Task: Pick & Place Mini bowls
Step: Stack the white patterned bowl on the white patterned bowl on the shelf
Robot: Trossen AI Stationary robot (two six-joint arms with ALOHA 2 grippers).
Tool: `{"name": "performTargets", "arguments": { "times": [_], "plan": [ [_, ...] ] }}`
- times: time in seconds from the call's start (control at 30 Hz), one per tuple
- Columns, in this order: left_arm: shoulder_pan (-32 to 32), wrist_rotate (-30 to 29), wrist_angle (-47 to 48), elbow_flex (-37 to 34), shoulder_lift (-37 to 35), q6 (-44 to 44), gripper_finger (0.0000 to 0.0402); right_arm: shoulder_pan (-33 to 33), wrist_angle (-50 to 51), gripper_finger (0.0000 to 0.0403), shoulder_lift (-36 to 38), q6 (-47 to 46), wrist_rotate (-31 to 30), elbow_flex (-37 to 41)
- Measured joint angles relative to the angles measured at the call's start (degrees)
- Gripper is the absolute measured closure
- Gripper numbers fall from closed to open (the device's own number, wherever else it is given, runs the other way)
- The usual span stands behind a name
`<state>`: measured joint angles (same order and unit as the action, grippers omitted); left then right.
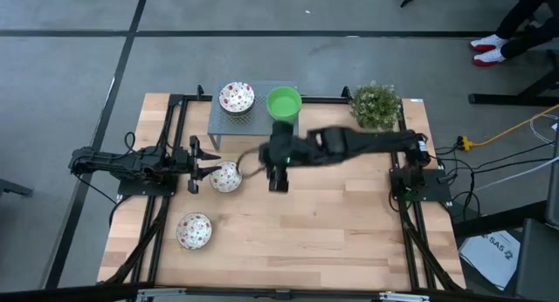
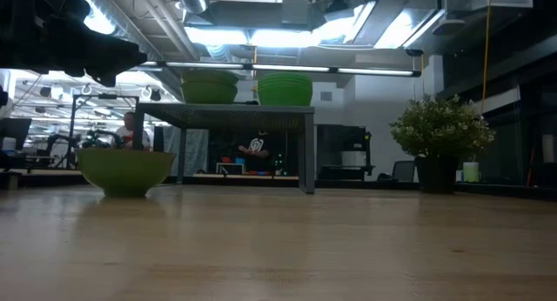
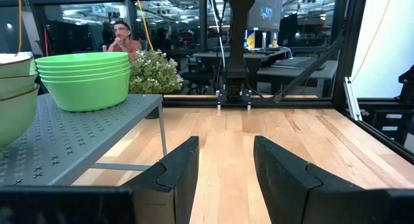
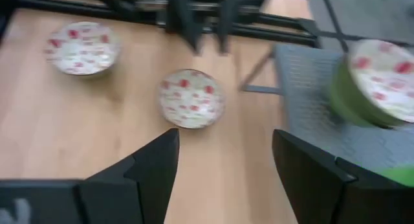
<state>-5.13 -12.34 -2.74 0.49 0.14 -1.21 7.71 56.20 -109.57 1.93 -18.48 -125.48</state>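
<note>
On the grey shelf (image 1: 253,119) at the table's far side stand a stack of speckled mini bowls (image 1: 236,97) and a stack of green ones (image 1: 284,102). Two more speckled bowls rest upright on the wood: one (image 1: 225,176) just off my left gripper's fingertips, one (image 1: 194,230) nearer the front left. My left gripper (image 3: 223,179) waits at the left, level and open. My right gripper (image 4: 226,166) hangs open above the table's middle (image 1: 278,181), slanting down toward the nearer bowl (image 4: 191,98), with nothing between its fingers.
A bushy potted plant (image 1: 376,106) stands at the far right, beside the shelf. In the low view the shelf's legs (image 2: 306,149) rise from the wood. The near half of the table (image 1: 332,241) is bare wood but for the bowl at the front left. A person (image 3: 119,36) sits beyond the table.
</note>
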Motion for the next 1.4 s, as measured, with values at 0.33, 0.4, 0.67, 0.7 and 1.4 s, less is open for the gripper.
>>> {"name": "performTargets", "arguments": {
  "times": [0.33, 0.4, 0.67, 0.7, 1.4],
  "plan": [
    [-0.01, 0.00, 0.00, -0.02, 0.00, 0.00, 0.0258, 8.50, -23.20, 0.0157, -0.34, -1.85, 0.15, 14.00],
    [-0.02, 0.00, 0.00, -0.01, 0.00, 0.00, 0.0258, 9.09, -27.59, 0.0157, -0.34, -1.89, 0.10, 16.78],
    [-0.02, 0.00, 0.00, -0.02, 0.00, 0.00, 0.0258, 9.48, -31.76, 0.0157, -0.38, -2.06, 0.66, 25.04],
    [0.00, 0.00, 0.00, -0.02, 0.00, 0.00, 0.0258, 9.48, -31.79, 0.0157, -0.38, -2.30, 0.69, 25.73],
    [-0.01, 0.00, 0.00, -0.01, 0.00, 0.00, 0.0258, 7.70, -31.18, 0.0157, -0.38, -18.47, 6.49, 30.35]
  ]
}}
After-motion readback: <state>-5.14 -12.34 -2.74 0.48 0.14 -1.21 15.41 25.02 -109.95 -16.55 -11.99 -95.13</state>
